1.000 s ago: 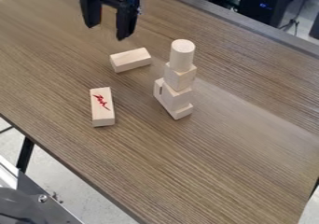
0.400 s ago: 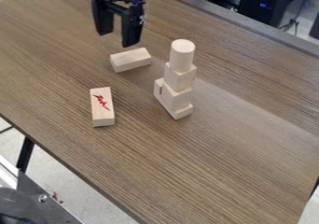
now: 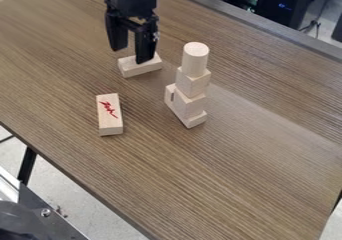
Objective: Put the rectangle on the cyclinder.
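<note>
First inspector: Item one, the grasp. What is the state of the gripper [image 3: 131, 55]?

Second inspector: Open and holding nothing, its fingers parted. It hangs at the plain rectangular block [image 3: 140, 68]; contact cannot be confirmed from this angle.

First inspector: And the block's position?

Second inspector: Flat on the table [image 3: 234, 184], apart from the tower. A second rectangular block, the one with the red mark [image 3: 109, 114], lies nearer the camera. The task names only "the rectangle"; the gripper's position suggests the plain one.

First inspector: Expected handling?

Second inspector: It appears to be bare wood — probably light, stiff and unlikely to dent under a firm grip. The faces look smooth but dry, so slipping is a modest risk. Fragility is not a concern.

First inspector: Recommended hold?

Second inspector: Across the two long sides, at mid-length, so that neither end dips. A hold near one end invites the block to swivel. The fingers are best kept high on the sides, leaving the underside free for placing.

First inspector: Any reservation?

Second inspector: One — the cylinder [image 3: 195, 59] stands upright atop the stacked blocks [image 3: 192, 86], with a small round top. The block wants centring there and a gentle release; a sideways nudge could topple the stack.
</note>
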You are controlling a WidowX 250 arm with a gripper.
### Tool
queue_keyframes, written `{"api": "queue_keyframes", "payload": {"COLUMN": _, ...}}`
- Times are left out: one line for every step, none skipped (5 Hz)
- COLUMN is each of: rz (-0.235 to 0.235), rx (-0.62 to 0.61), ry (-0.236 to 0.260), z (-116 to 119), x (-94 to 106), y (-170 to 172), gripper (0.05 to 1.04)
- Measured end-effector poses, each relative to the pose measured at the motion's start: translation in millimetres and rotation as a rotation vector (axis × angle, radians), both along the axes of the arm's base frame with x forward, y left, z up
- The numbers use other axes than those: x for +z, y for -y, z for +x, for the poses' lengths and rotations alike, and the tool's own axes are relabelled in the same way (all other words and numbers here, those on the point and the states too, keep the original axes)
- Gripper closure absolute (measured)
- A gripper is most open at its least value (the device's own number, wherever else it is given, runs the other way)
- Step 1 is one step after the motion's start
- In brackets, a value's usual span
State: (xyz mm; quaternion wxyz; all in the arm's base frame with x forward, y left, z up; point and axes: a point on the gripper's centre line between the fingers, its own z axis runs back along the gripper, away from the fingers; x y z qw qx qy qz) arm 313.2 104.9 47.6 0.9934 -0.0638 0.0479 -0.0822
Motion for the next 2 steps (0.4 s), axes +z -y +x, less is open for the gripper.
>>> {"api": "queue_keyframes", "payload": {"rz": 0.003, "rx": -0.017, "ry": -0.044, "z": 0.5, "x": -9.4, "y": -0.8, "gripper": 0.083}}
{"api": "queue_keyframes", "payload": {"rz": 0.006, "rx": -0.010, "ry": -0.054, "z": 2.2, "x": -13.5, "y": -1.0, "gripper": 0.083}}
